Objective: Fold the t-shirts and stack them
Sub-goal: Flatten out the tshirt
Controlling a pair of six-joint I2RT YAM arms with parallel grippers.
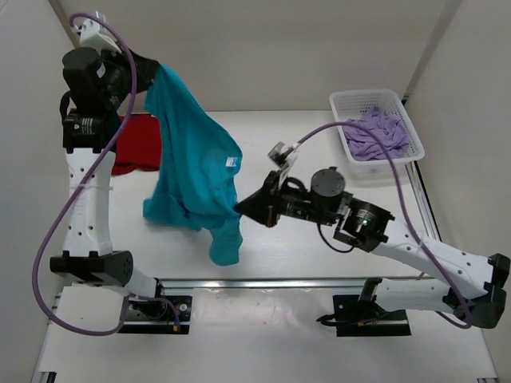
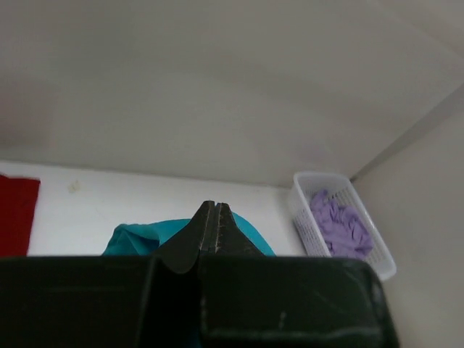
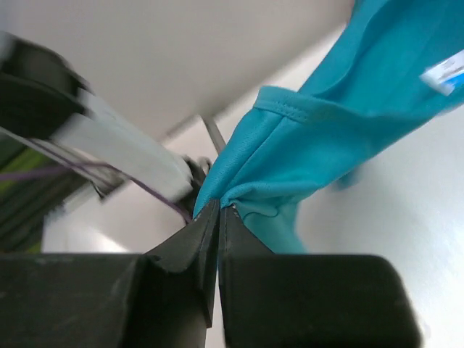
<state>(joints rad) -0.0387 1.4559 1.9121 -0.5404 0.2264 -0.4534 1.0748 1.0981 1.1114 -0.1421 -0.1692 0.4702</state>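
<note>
The teal-blue t-shirt [image 1: 192, 152] hangs in the air, stretched between both grippers, its small white tag [image 1: 231, 162] facing out. High at the back left, my left gripper [image 1: 154, 70] is shut on its top edge; in the left wrist view the closed gripper [image 2: 212, 205] hides the pinch, with teal cloth [image 2: 138, 235] behind it. My right gripper [image 1: 239, 210] is shut on a lower hem, and the right wrist view shows cloth [image 3: 326, 123] bunched at this gripper [image 3: 220, 208]. The red t-shirt [image 1: 137, 142] lies flat at the left. The lavender t-shirt [image 1: 382, 134] is crumpled in the basket.
A white lattice basket [image 1: 363, 96] stands at the back right corner of the table, against the right wall. White walls close in the back and both sides. The teal shirt's lowest fold [image 1: 226, 243] hangs near the table's front rail [image 1: 263, 282].
</note>
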